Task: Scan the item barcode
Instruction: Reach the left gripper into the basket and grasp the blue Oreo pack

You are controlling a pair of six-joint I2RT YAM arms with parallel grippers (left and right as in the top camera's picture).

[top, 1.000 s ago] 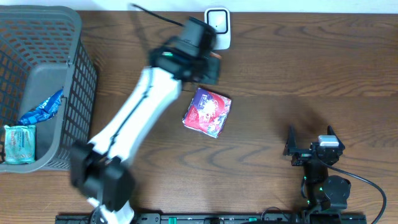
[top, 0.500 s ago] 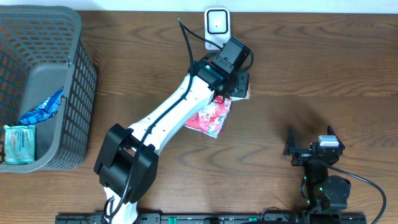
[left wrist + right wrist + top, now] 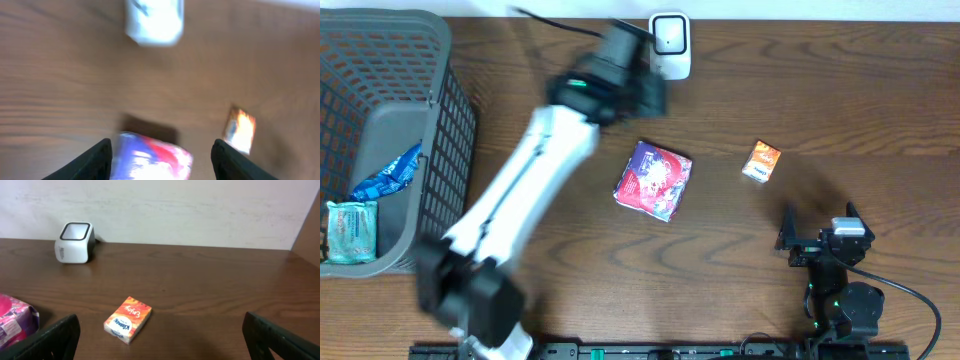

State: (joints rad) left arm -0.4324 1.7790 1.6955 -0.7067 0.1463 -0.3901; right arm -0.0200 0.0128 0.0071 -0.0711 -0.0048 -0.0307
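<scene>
Where the dark, wood-grained counter [image 3: 880, 90] spreads out from the scanner [image 3: 670, 45], a small white box with rounded corners, the orange pack [image 3: 761, 161] lies flat. It sits to the scanner's right and nearer the robot, touching nothing. It is a little rectangular packet, glossy orange shading to yellow, white at one end. In front of the scanner sits a crinkly purple-and-pink pouch [image 3: 653, 180]. The left tool [image 3: 161, 152], blurred, hangs near the scanner with fingers apart and empty. The right tool [image 3: 161, 322], well away from the scanner, gapes wide and holds nothing.
</scene>
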